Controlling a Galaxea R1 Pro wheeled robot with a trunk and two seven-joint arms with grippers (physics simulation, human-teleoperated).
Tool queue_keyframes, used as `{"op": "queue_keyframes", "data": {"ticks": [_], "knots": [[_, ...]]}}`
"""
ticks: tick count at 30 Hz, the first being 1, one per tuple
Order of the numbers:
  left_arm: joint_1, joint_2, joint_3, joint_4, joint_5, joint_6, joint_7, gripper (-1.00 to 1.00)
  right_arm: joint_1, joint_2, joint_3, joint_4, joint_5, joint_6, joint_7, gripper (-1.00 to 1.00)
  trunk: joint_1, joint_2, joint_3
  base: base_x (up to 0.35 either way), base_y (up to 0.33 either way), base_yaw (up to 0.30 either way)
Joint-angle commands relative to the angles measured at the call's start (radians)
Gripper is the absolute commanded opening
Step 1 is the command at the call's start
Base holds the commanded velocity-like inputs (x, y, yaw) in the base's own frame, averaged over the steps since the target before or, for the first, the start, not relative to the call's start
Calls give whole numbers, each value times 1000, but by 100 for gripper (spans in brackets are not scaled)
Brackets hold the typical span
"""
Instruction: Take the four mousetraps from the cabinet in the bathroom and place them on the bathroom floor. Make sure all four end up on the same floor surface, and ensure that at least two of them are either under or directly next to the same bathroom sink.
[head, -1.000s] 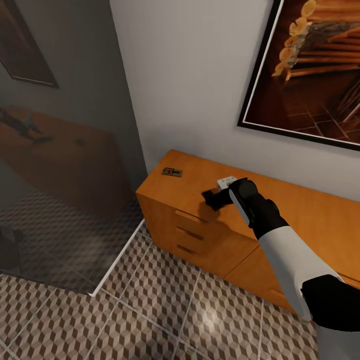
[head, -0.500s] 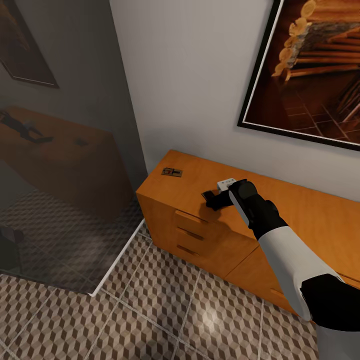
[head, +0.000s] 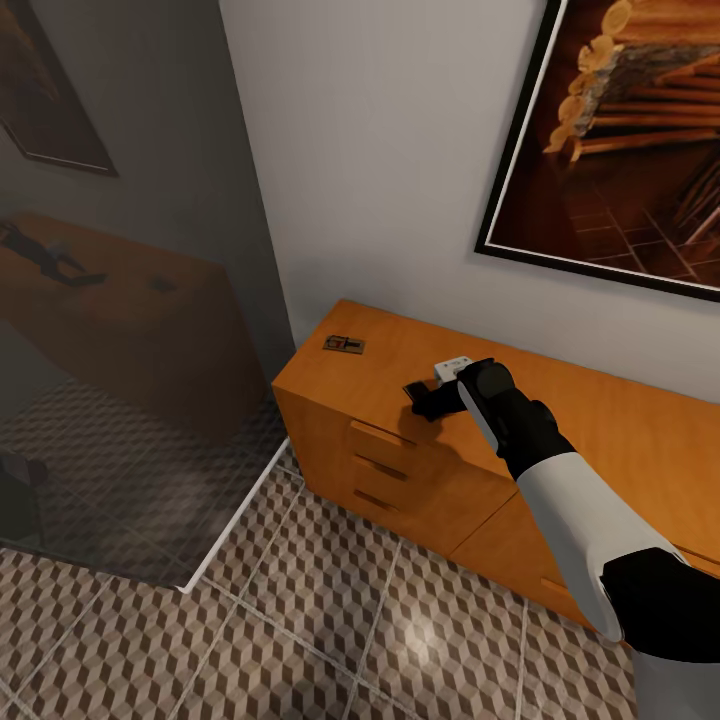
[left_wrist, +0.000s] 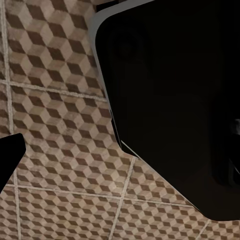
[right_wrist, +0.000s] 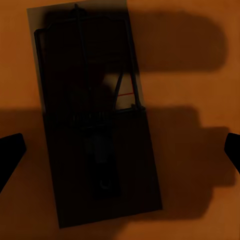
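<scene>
The cabinet (head: 600, 440) stands against the white wall. One mousetrap (head: 343, 344) lies on its top near the left corner. My right gripper (head: 420, 398) hovers low over the cabinet top, to the right of that trap. In the right wrist view a second mousetrap (right_wrist: 95, 125) lies flat in shadow directly under my right gripper (right_wrist: 120, 150), whose fingertips (right_wrist: 10, 155) stand wide apart on either side without touching it. The left wrist view looks down on the bathroom floor (left_wrist: 55, 100), with one fingertip (left_wrist: 9, 155) of my left gripper at the edge, spread open with nothing held.
A dark tinted glass shower panel (head: 120, 300) with a white floor edge (head: 235, 525) stands left of the cabinet. A dark-framed picture (head: 620, 140) hangs above it. Cube-pattern floor tiles (head: 350, 620) stretch in front of the drawers (head: 385, 465). My own dark body (left_wrist: 175, 100) looms over the floor.
My right gripper shifted very slightly over the cabinet top, then held still. The corner mousetrap has not moved.
</scene>
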Motion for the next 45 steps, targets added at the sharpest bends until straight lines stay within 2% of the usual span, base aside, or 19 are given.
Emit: {"op": "queue_keyframes", "data": {"ticks": [1,13,14,45], "knots": [[-1,-1,-8,3,8,-6,-3,100,0,-1,4,13,0,4,2,100,1,-1,-2,0,0,0],[-1,-1,-9,3,8,-6,-3,100,0,-1,4,13,0,4,3,100,1,-1,-2,0,0,0],[-1,-1,-9,3,8,-6,-3,100,0,-1,4,13,0,4,3,-100,1,-1,-2,0,0,0],[-1,0,-9,3,8,-6,-3,100,0,2,-1,9,2,0,2,-100,1,-1,-2,0,0,0]]}}
